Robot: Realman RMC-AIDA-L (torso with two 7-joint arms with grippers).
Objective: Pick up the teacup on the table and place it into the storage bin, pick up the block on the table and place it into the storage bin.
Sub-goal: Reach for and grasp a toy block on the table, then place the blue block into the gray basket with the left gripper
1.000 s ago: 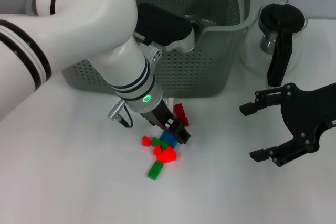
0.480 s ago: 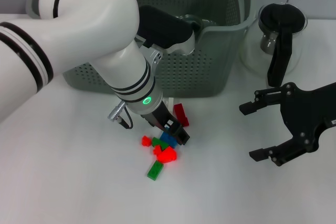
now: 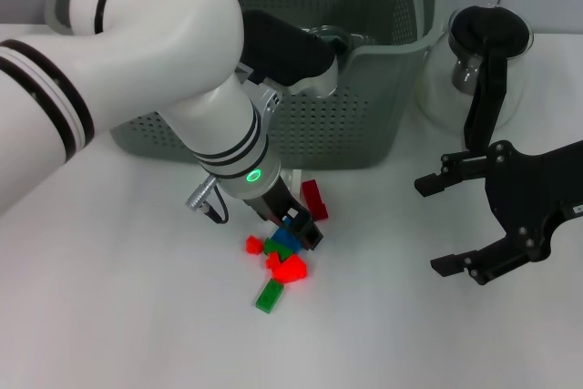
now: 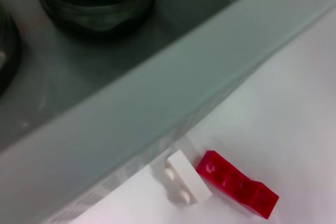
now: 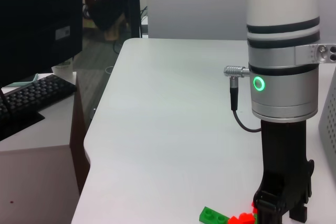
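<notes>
- Two arms in the head view: left end effector (image 3: 302,230) down at the block pile on the white bench (image 3: 118,316); right end effector (image 3: 455,225) off to the right, apart from the blocks.
- Left end effector: fingers (image 3: 308,232) sit on the pile's upper edge, over the blue block (image 3: 286,240). They are spread; cannot tell whether anything is gripped.
- Right end effector: jaws wide apart, nothing between them, near the glass pot (image 3: 478,66).
- Block pile: red blocks (image 3: 290,268), a green block (image 3: 269,295) at the near end, blue at the far end. All on the bench, just in front of the storage bin (image 3: 364,116).
- Dark red block (image 3: 314,198) lies apart from the pile, close to the bin wall; the left wrist view shows it (image 4: 237,183) touching a white block (image 4: 187,178) at the foot of the bin.
- Left wrist view: a dark round vessel (image 4: 94,3) inside the bin; cannot identify it as the teacup.
- Right wrist view: left arm upright over the green block (image 5: 214,215).
</notes>
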